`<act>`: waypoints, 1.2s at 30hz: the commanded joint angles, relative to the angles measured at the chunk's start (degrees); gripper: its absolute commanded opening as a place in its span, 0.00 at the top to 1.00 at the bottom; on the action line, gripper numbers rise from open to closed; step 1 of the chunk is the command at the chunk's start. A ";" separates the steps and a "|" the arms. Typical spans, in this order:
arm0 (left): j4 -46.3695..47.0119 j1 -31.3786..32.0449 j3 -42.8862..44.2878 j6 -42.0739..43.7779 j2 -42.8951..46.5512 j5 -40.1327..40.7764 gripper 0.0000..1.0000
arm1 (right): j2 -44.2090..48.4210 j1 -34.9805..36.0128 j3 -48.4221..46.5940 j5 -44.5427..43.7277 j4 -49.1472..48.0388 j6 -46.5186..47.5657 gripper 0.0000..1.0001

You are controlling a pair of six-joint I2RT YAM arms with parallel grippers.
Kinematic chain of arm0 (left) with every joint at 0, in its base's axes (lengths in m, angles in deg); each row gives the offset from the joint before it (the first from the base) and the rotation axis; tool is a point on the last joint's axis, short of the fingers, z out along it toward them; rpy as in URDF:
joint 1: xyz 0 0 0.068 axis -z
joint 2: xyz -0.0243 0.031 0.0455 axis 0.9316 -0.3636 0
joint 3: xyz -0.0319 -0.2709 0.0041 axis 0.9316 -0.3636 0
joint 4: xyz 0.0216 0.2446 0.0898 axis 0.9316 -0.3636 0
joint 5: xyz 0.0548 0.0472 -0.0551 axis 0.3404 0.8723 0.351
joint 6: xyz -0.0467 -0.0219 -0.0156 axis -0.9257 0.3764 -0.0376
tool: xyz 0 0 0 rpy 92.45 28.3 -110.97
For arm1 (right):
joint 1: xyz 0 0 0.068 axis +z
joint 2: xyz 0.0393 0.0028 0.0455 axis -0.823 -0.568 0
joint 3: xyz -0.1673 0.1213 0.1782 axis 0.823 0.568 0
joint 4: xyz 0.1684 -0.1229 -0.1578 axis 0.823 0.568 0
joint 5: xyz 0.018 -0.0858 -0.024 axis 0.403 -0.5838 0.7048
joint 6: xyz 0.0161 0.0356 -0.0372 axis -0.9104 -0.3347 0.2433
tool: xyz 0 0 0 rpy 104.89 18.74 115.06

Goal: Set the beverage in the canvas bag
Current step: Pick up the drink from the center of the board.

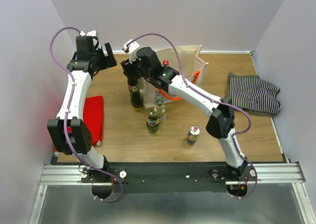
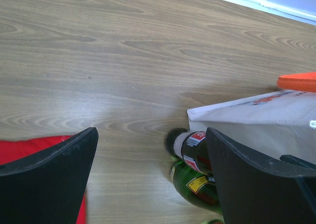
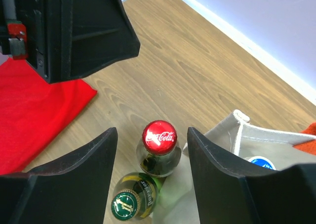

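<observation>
Top: my right gripper (image 1: pixel 132 77) is closing, partly open, over the cola bottle (image 1: pixel 137 100), just left of the bag (image 1: pixel 187 56); my left gripper (image 1: pixel 109 56) is spread and empty. Left wrist: the bottle is half hidden. Right wrist: the jaws straddle its red cap, apparently not touching.

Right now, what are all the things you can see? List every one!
Bag: one, cream with orange handles, far middle.
Cola bottles: two, dark, red caps; one by bag's corner, one inside bag.
Green bottles: two; one beside cola bottle, one nearer the arms.
Clear bottle: one, in front of bag.
Can: one, dark with red, near right.
Red cloth: one, left.
Striped cloth: one, dark and white, right.
Round thing: one, blue and white, inside bag.
Left arm: white and black, jaws open above table.
Right arm: white and black, jaws open around cola cap.
</observation>
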 commanded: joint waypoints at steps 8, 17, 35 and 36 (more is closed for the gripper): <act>1.02 -0.48 -1.00 -0.46 1.92 -1.06 0.01 | -3.04 0.21 1.29 -0.08 -1.13 -0.40 0.43; 1.19 -0.48 -1.44 -0.55 2.19 -1.14 0.01 | -4.10 0.21 1.20 -0.08 -1.39 -0.57 0.51; 1.46 -0.57 -1.53 -0.63 2.27 -1.76 0.01 | -2.70 0.30 0.85 0.54 -1.30 0.13 0.99; 1.46 -0.57 -1.53 -0.63 2.19 -1.76 0.01 | -2.43 0.22 0.76 0.36 -1.48 0.13 0.99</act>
